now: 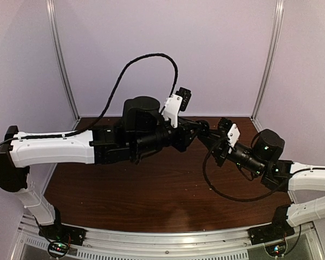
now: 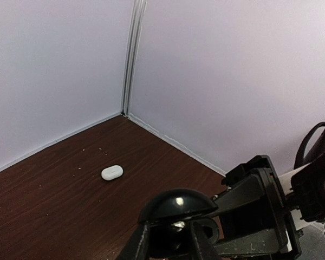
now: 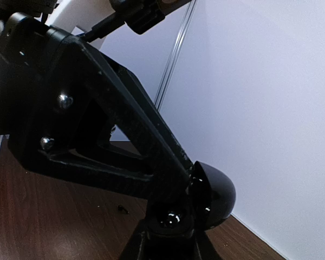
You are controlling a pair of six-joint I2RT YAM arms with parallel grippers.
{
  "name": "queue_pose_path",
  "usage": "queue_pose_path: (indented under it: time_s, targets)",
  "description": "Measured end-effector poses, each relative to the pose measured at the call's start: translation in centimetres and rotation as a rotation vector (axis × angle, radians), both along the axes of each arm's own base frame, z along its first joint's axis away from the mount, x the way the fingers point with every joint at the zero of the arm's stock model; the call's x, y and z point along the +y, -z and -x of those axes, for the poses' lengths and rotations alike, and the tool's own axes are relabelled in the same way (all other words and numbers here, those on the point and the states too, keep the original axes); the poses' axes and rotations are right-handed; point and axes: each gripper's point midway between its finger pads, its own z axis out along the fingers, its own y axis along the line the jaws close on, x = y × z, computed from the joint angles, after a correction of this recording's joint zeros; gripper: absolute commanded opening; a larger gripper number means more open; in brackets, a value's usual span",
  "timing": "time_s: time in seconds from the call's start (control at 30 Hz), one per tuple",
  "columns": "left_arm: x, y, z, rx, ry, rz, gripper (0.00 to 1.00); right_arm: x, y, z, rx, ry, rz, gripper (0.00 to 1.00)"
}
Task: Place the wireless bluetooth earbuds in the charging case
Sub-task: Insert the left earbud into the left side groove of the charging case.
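Your left claw (image 2: 172,234) is sitting at the bottom edge of the left wrist view, its tips pressing up under the black domed charging case. You cannot tell from here whether those fingers are apart or clamped. The right claw (image 2: 222,207) is reaching in from the right to the same dome. Beyond them, a white pill-shaped thing is lying flat on the table (image 2: 49,211), well apart from both claws and near the corner where the two pale walls (image 2: 233,81) are meeting. Its long axis is running from lower left up to the right, roughly along the left wall. Pale specks (image 2: 78,168) are dotting the wood around it.

From the right wrist, your right claw is closed at the bottom of the frame, just beneath the dome. The left claw's black body is filling the upper left and blocking most of the table. One small dark bit (image 3: 122,208) is lying on the wood.

From above, both arms are meeting tip to tip over the middle of the table, with a black cable (image 1: 151,57) looping over the left arm. The case is showing between the claws' tips in this view.
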Motion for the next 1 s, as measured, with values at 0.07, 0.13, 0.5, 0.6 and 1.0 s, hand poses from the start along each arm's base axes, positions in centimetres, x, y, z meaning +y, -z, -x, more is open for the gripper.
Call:
queue_pose_path:
  time_s: [0.07,0.13,0.5,0.6,1.0]
  targets:
    - [0.3,0.1,-0.5,0.012,-0.029,-0.002,0.31,0.1,-0.1,0.1,0.006,-0.006,-0.010,0.00]
    - [0.4,0.1,-0.6,0.023,-0.041,-0.001,0.34,0.1,-0.1,0.1,0.009,-0.011,-0.016,0.00]
    - [0.6,0.2,-1.0,0.031,-0.053,-0.006,0.50,0.1,-0.2,0.3,0.025,-0.021,-0.038,0.00]
    - [0.6,0.2,-1.1,0.025,-0.044,-0.009,0.52,0.1,-0.2,0.3,0.030,-0.023,-0.047,0.00]
    - [0.2,-0.1,0.6,-0.050,0.096,-0.017,0.68,0.1,-0.3,0.6,0.042,-0.040,-0.075,0.00]
